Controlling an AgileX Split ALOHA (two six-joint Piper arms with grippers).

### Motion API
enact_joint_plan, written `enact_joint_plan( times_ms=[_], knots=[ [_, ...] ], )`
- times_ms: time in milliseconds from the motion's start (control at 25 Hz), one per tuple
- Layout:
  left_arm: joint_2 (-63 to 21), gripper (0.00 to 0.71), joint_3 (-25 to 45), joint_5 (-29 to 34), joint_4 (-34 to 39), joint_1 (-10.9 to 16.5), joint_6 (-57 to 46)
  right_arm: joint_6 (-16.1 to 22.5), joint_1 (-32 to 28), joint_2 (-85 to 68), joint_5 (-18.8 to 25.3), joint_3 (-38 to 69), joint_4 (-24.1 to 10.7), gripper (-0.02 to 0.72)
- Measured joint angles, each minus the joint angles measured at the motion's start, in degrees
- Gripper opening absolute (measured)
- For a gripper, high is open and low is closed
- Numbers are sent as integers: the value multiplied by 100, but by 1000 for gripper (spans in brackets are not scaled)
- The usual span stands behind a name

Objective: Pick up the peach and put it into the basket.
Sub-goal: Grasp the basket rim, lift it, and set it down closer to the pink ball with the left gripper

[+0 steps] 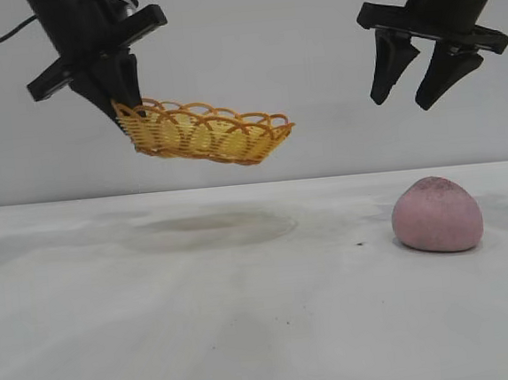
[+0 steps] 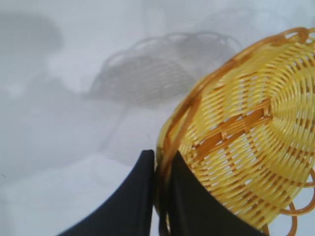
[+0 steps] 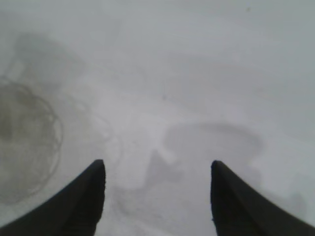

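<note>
The dull pink peach [image 1: 437, 215] lies on the white table at the right. The yellow-orange wicker basket [image 1: 204, 132] hangs tilted in the air at upper left, well above the table. My left gripper [image 1: 125, 112] is shut on the basket's rim at its left end; in the left wrist view the two fingers pinch the rim [image 2: 161, 162] with the woven bowl [image 2: 246, 132] beside them. My right gripper [image 1: 404, 101] is open and empty, high above the peach and slightly to its left. The right wrist view shows its gripper [image 3: 157, 172] over bare table; the peach is out of that view.
The white tabletop [image 1: 249, 333] carries faint dark smudges under the basket [image 1: 208, 229]. A plain grey wall stands behind.
</note>
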Motion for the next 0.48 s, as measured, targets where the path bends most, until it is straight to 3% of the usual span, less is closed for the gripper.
enact_joint_plan(
  times_ms=[240, 480],
  knots=[
    [-520, 0, 1575, -109, -904, 0, 41, 0, 0, 0, 0, 0, 0, 396],
    [-855, 0, 2753, -1342, -1868, -123, 425, 0, 0, 0, -10, 0, 0, 396]
  ],
)
